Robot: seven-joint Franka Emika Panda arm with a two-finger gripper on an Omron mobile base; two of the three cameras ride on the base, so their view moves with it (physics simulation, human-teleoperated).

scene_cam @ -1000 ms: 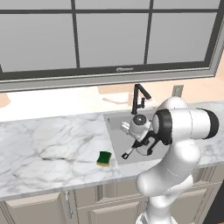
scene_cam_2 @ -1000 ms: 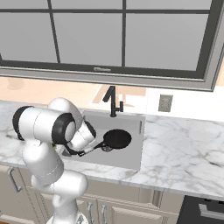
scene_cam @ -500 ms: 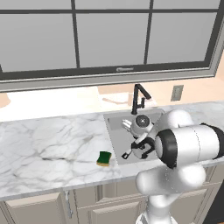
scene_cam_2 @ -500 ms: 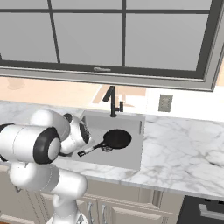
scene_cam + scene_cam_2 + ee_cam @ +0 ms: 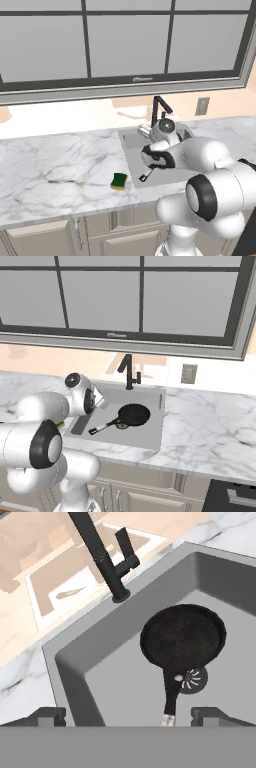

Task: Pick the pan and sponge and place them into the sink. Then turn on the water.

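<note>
The black pan lies flat in the grey sink, its long handle running over the round drain. The same pan shows from the right base view, in the basin's middle. My gripper hangs open above the sink's near-left side with nothing between its fingers; the handle's silver tip lies lower down, nearer the right fingertip. The green-and-yellow sponge rests on the marble counter, left of the sink. No water shows at the black faucet.
The faucet stands at the basin's back edge, close ahead of the hand. A wide window runs behind the counter, and a wall outlet sits right of the faucet. My arm's white elbow bulks over the counter's front edge.
The hand has drawn back and up from the pan's handle, staying open. The arm's elbow has swung toward the cameras. Pan and sponge have not moved.
</note>
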